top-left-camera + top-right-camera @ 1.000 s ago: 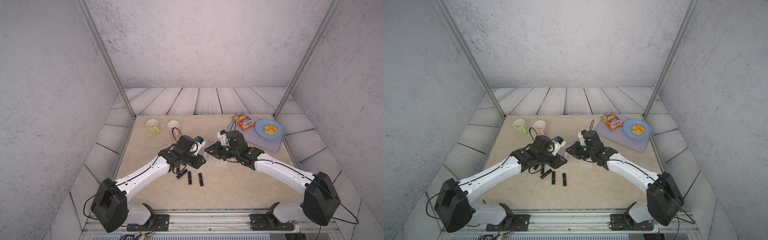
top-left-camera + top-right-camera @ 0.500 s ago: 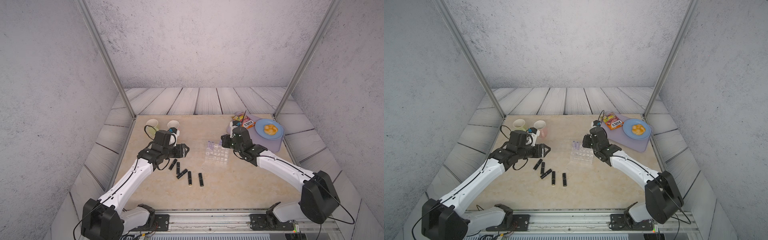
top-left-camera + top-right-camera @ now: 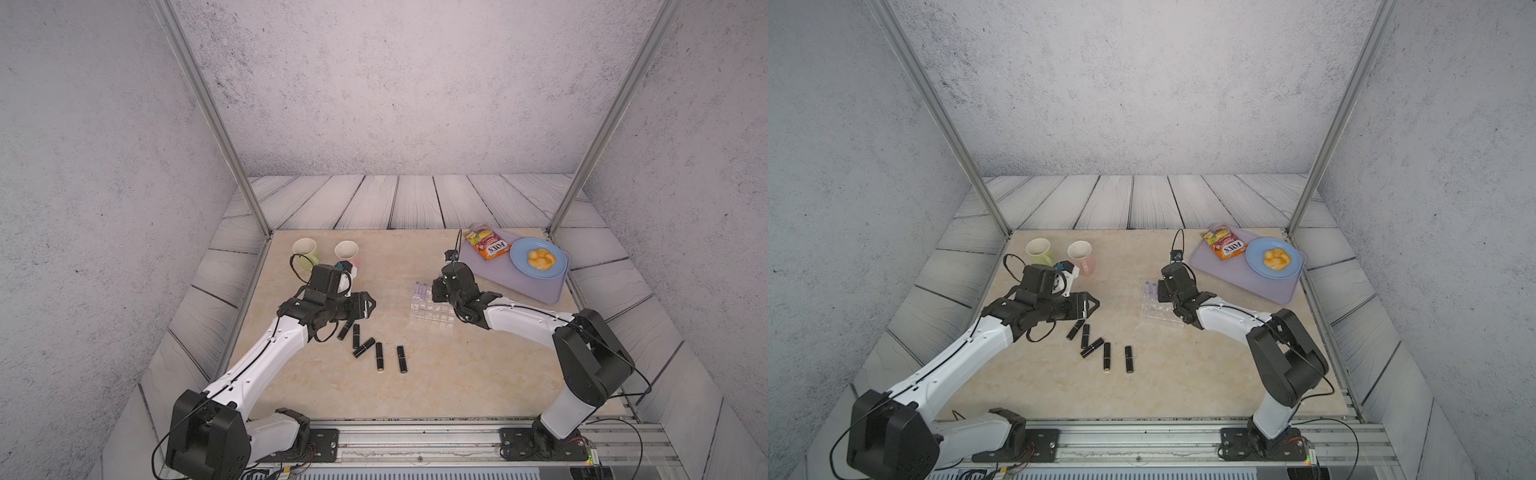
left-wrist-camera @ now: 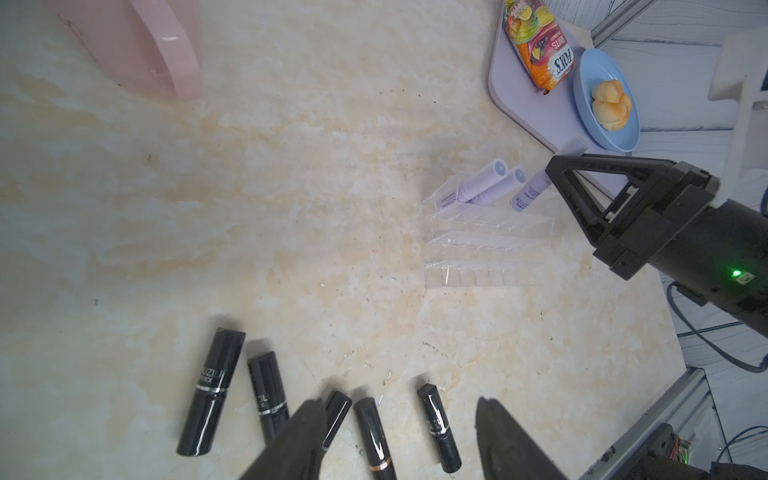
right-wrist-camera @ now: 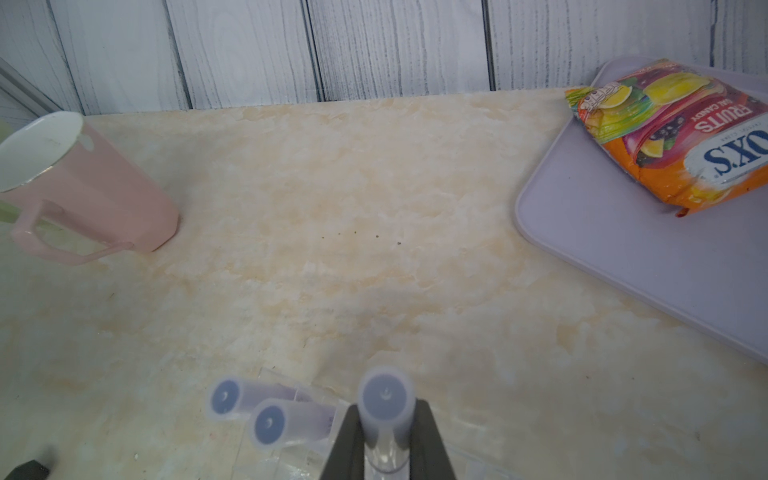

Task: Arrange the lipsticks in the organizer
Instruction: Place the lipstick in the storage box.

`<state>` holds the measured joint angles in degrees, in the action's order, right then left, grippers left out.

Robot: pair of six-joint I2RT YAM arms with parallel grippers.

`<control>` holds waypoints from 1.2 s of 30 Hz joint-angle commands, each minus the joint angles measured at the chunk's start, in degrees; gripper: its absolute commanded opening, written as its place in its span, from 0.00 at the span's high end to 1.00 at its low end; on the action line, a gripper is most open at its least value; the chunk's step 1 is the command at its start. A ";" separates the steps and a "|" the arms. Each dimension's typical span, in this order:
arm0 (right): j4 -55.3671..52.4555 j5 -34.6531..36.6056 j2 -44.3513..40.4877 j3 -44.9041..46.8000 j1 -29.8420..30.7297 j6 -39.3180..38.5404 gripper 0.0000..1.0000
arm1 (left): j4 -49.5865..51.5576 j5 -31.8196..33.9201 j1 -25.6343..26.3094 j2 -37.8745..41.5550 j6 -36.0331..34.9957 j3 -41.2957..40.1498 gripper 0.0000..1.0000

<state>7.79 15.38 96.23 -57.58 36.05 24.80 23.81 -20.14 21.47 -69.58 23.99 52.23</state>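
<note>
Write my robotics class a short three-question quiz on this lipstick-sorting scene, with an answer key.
1. How many glossy black lipstick tubes lie on the beige marbled table?
2. True or false: two pale lilac lipstick tubes stand in the clear plastic grid organizer.
3. The right gripper is: A open and empty; B shut on a third lilac tube; C shut on a black tube.
Key: 1 five; 2 true; 3 B.

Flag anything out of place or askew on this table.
Five black lipsticks lie scattered at mixed angles on the table, outside the organizer. Two lilac lipsticks stand in it; the right hand grips a third lilac lipstick. Nothing looks spilled or damaged.
</note>
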 commanded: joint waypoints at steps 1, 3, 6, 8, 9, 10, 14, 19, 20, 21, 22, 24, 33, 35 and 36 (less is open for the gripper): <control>2.43 1.37 0.89 -1.94 0.94 -0.45 1.00 | -0.17 -0.57 -0.56 -0.36 -0.41 -0.02 0.37; 2.65 1.78 1.14 -2.45 0.90 -0.64 1.00 | -0.17 -0.73 -0.60 -0.30 -0.36 0.00 0.37; 2.50 2.09 0.89 -3.09 0.98 -1.25 1.00 | -0.13 -0.69 -0.64 -0.21 -0.45 -0.15 0.37; 2.35 2.13 0.21 -3.10 0.95 -1.56 1.00 | -0.07 -0.71 -0.64 -0.20 -0.58 -0.11 0.37; 2.39 2.26 -0.19 -3.07 0.95 -1.70 1.00 | -0.11 -0.69 -0.64 -0.20 -0.59 -0.11 0.37; 2.52 2.22 -0.40 -3.06 1.11 -1.87 1.00 | -0.12 -0.73 -0.69 -0.20 -0.61 -0.13 0.37; 3.00 1.89 1.39 -3.33 1.30 -1.10 1.00 | -0.24 -1.07 -0.79 -0.48 -0.52 0.05 0.38; 4.36 0.90 4.61 -3.86 1.43 0.49 1.00 | 0.06 -1.08 -0.97 -0.42 -0.72 -0.04 0.38; 4.48 0.71 4.99 -4.04 1.58 0.51 1.00 | -0.02 -1.12 -0.99 -0.45 -0.74 0.04 0.38; 4.61 0.70 5.36 -4.22 1.75 0.37 1.00 | -0.06 -1.19 -1.00 -0.47 -0.74 0.02 0.38; 4.68 0.77 5.62 -4.32 1.93 0.27 1.00 | 0.00 -1.28 -1.06 -0.47 -0.70 0.06 0.38; 4.84 1.11 6.06 -4.40 2.24 0.24 1.00 | 0.00 -1.30 -1.08 -0.39 -0.71 0.07 0.38; 3.75 1.92 6.44 -3.99 2.44 0.35 0.79 | 0.18 -0.98 -1.30 -0.13 -0.66 0.07 0.38; 2.76 1.84 5.68 -4.42 2.45 0.35 0.69 | 0.42 -0.43 -1.41 0.03 -0.49 -0.04 0.38; 2.33 1.77 5.06 -4.59 2.42 0.46 0.67 | 0.62 -0.08 -1.51 0.10 -0.34 -0.02 0.37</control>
<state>11.42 16.58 102.10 -60.80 38.24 25.04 23.81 -20.80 20.62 -69.63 23.83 52.23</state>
